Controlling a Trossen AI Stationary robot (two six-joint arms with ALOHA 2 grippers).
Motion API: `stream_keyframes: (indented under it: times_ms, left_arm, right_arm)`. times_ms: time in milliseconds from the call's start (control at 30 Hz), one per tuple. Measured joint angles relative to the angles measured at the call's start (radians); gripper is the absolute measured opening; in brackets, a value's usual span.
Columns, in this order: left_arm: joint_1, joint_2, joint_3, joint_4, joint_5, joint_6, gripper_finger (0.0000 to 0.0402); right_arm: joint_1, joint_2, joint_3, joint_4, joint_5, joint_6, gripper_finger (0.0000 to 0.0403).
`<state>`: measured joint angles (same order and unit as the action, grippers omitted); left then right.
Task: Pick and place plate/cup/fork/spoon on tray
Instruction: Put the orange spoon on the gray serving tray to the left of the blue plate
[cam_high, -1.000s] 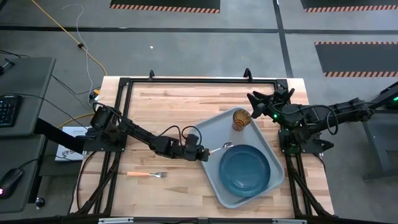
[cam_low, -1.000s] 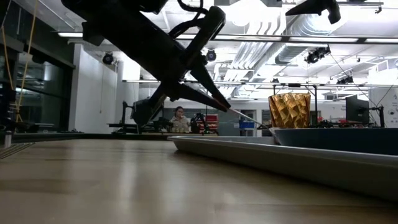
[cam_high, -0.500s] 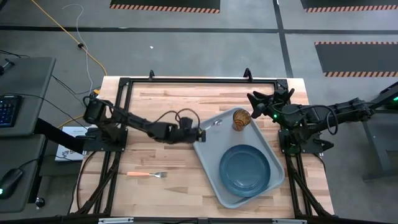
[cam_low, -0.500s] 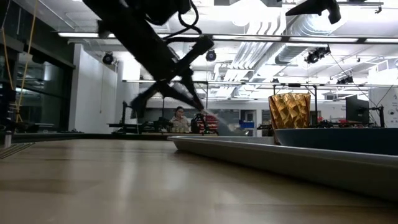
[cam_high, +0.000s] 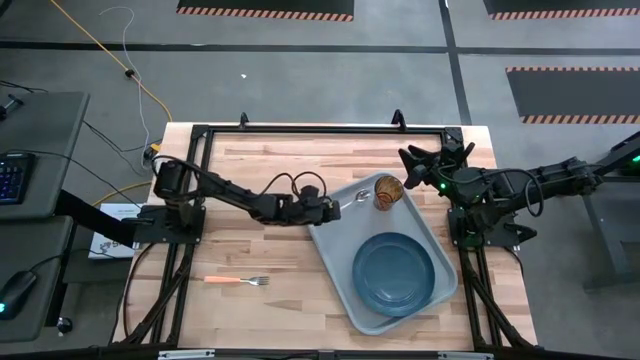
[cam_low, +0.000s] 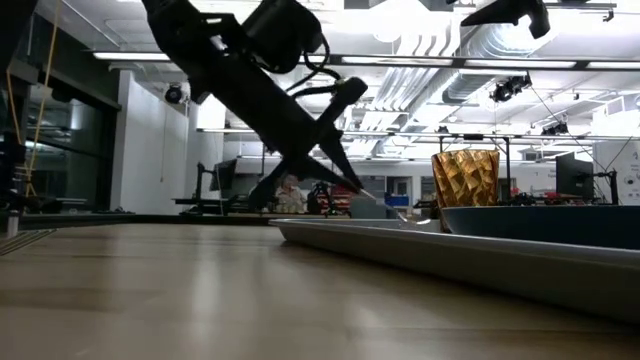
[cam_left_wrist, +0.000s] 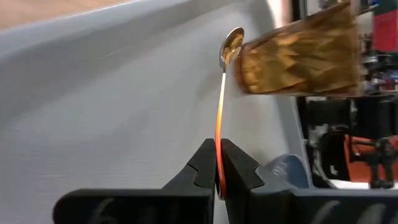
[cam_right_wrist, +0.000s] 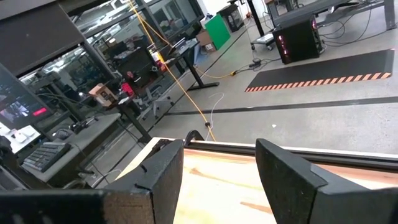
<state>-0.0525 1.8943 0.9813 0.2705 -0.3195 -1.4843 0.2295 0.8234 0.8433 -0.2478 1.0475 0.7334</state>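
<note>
- High view: the left gripper (cam_high: 334, 208) is at the far left corner of the tray (cam_high: 338, 250), pinching the spoon (cam_high: 350, 201). The cup (cam_high: 387, 191) stands at the tray's far edge, the plate (cam_high: 394, 272) fills its near part, and the fork (cam_high: 238, 281) lies on the table (cam_high: 250, 160) left of the tray.
- Low view: the spoon (cam_low: 385, 210) tip is low over the tray (cam_low: 420, 247).
- Left wrist view: fingers (cam_left_wrist: 202, 168) squeeze the spoon's orange handle (its bowl is beside the cup (cam_left_wrist: 298, 59)).
- Right wrist view: the right gripper (cam_right_wrist: 217, 162) is half open, holding nothing.
</note>
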Motion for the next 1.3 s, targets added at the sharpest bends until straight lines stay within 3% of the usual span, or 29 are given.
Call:
stream_keyframes:
  times_ms: [300,1300]
  left_arm:
    - [0.000,0.041,-0.001,-0.006,-0.005,-0.031,0.0011]
    - [0.061,0.042,-0.002,-0.081,0.022,0.144,0.0112]
  right_arm:
    - [0.000,0.000,0.000,0.002,0.000,0.000,0.0193]
    - [0.000,0.000,0.000,0.004,-0.003,0.010,0.0193]
